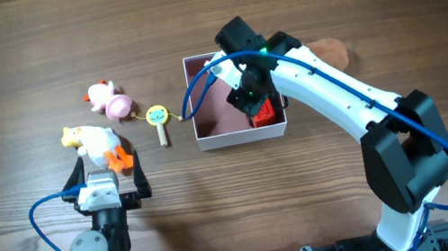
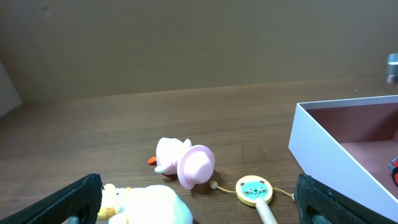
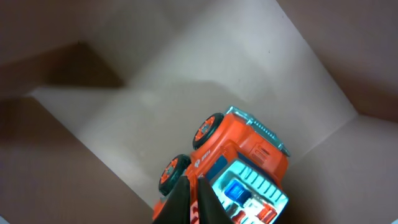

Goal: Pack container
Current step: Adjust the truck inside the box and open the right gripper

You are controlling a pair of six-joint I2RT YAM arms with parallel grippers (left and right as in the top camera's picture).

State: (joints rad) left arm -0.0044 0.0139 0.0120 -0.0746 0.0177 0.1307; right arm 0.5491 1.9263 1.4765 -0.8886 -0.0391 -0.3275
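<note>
The container (image 1: 242,137), a square white-walled box with a dusty pink inside, stands mid-table; its near wall shows in the left wrist view (image 2: 323,140) and its floor in the right wrist view (image 3: 155,93). An orange toy truck (image 1: 264,113) sits inside at the right, by a wall (image 3: 249,155). My right gripper (image 1: 249,98) reaches into the box, its fingers (image 3: 194,202) closed tight above the truck. My left gripper (image 1: 110,179) is open near the front edge, its fingers (image 2: 199,202) either side of a white and yellow duck toy (image 1: 95,142) (image 2: 152,205).
A pink and white duck toy (image 1: 110,99) (image 2: 186,163) lies left of the box. A yellow cat-face rattle drum (image 1: 157,115) (image 2: 254,190) lies between it and the box. A brown object (image 1: 335,50) sits behind the right arm.
</note>
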